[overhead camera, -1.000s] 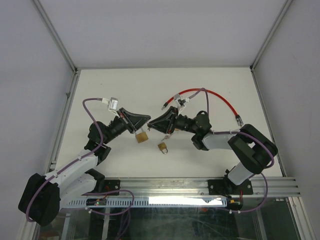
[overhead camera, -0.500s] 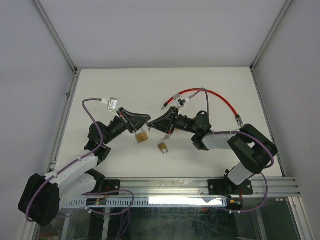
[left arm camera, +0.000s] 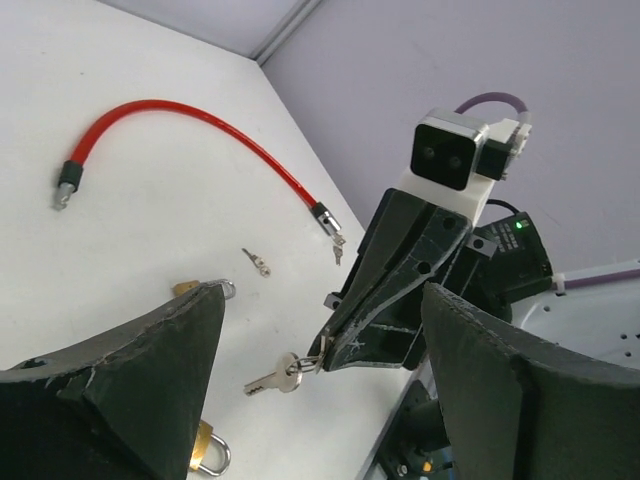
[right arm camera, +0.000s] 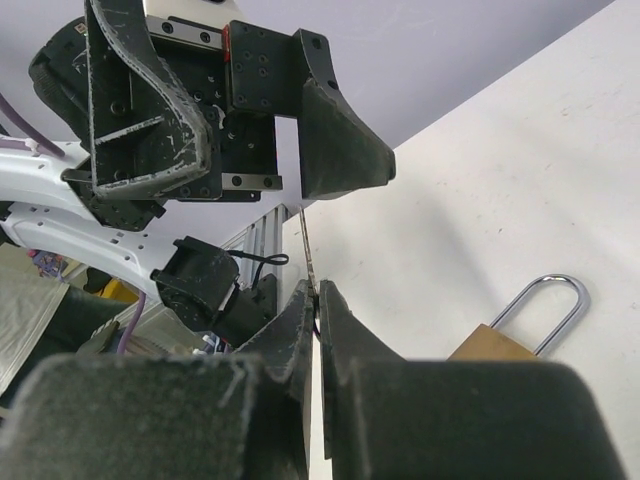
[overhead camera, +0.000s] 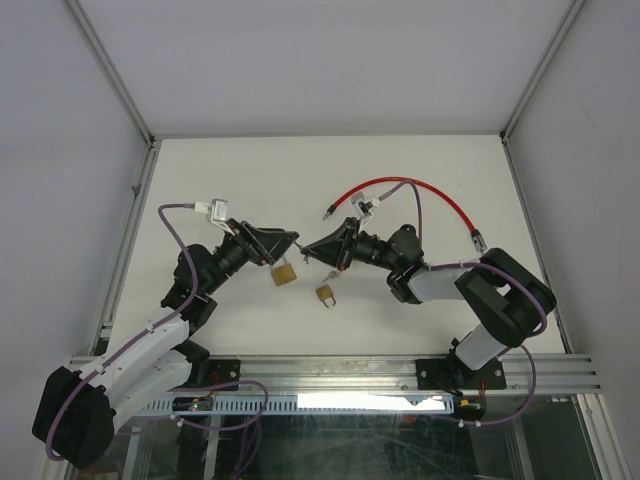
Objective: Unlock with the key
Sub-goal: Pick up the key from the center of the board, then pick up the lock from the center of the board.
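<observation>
In the left wrist view a silver key (left arm camera: 272, 377) hangs by its ring from the tip of my right gripper (left arm camera: 325, 352), which is shut on the ring. My left gripper (left arm camera: 322, 300) stands wide open around it, its fingers (left arm camera: 130, 380) not touching the key. From above, the left gripper (overhead camera: 287, 248) and right gripper (overhead camera: 306, 253) meet tip to tip over the table. A brass padlock (overhead camera: 285, 272) lies just below them and a second padlock (overhead camera: 326, 294) lies nearer. In the right wrist view my right gripper (right arm camera: 317, 292) pinches the key (right arm camera: 309, 255), seen edge-on, above a padlock (right arm camera: 520, 325).
A red cable (overhead camera: 420, 190) curves across the table behind the right arm, with metal ends. A small loose key (left arm camera: 257, 262) lies on the white table (overhead camera: 220, 180) near it. Metal frame rails border the table on both sides.
My left gripper has opened and let go of the key, and the left arm has drawn back slightly. The right gripper stays shut on the key ring.
</observation>
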Robot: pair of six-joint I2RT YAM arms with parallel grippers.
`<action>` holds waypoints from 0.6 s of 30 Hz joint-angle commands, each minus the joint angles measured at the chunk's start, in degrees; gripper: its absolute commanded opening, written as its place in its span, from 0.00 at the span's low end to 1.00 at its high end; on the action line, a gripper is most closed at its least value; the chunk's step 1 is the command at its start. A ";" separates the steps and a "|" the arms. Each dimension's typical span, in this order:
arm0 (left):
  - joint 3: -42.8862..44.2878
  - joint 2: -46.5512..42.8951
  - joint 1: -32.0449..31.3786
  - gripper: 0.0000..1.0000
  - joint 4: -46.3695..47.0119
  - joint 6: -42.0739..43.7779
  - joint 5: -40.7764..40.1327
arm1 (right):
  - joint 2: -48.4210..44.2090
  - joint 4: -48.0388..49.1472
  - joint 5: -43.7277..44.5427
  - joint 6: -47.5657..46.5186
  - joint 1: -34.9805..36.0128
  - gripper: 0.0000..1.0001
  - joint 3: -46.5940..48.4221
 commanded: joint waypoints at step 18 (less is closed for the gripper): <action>2.78 1.49 -0.03 0.88 -11.69 -2.92 -5.25 | -2.54 -8.39 6.35 -2.04 -0.12 0.00 0.20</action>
